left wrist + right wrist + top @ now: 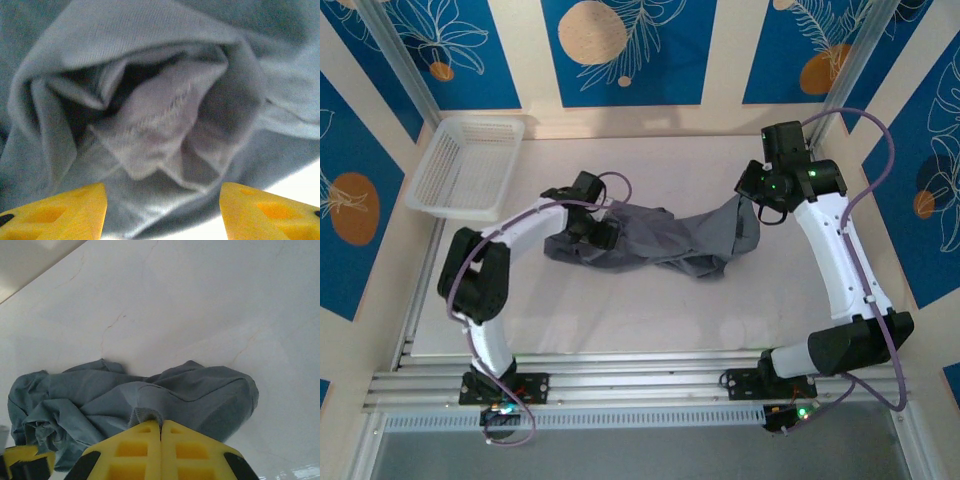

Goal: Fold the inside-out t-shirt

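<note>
From overhead I see the inside-out t-shirt (660,240) bunched mid-way across the table (620,320), held by the right arm only. My left wrist view adds that the left gripper (162,205) has its jaws apart over rumpled folds. The right wrist view shows the right gripper (161,432) pinched together on a shirt fold.
</note>
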Controlling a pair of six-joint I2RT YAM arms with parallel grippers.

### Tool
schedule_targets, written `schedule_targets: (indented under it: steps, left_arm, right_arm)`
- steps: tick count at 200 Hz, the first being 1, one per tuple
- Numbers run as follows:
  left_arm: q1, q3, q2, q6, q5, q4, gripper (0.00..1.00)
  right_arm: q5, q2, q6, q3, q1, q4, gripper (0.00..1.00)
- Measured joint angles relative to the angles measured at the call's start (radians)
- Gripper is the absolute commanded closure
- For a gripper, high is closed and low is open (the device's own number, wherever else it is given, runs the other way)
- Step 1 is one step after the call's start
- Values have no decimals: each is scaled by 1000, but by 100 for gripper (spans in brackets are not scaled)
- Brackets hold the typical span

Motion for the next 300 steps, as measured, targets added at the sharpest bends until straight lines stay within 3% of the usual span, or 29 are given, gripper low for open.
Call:
schedule_targets:
  steps: [47,72,97,125,147,207,227,242,265,278,300]
  left_arm:
    - [-8,56,41,44,-211,30,40]
    - [-8,106,55,89,-247,31,48]
    - [-4,155,96,129,-235,41,55]
    - [-3,155,114,196,-185,48,73]
    - [-3,156,114,251,-138,56,100]
    - [28,241,102,252,-57,-2,100]
    - [94,383,68,177,0,-80,100]
    - [195,512,18,77,77,-115,100]
    - [443,624,-102,-145,309,-98,100]
    - [572,650,-161,-234,437,-92,100]
    - [623,747,-188,-267,580,-145,100]
  right_arm:
    - [-12,-16,4,-21,-2,4,100]
    - [-15,-21,4,-23,-7,4,100]
    - [-23,-23,3,-23,-18,4,100]
    - [-30,-28,3,-23,-28,4,100]
    - [-37,-36,3,-29,-34,6,100]
    - [-73,-41,6,-26,-72,4,100]
    - [-105,-39,16,29,-134,-10,100]
    - [-132,-39,29,117,-225,-13,100]
    - [-172,-33,50,294,-377,-11,100]
    - [-203,-16,53,404,-406,-5,100]
    - [-278,47,47,613,-413,-4,100]
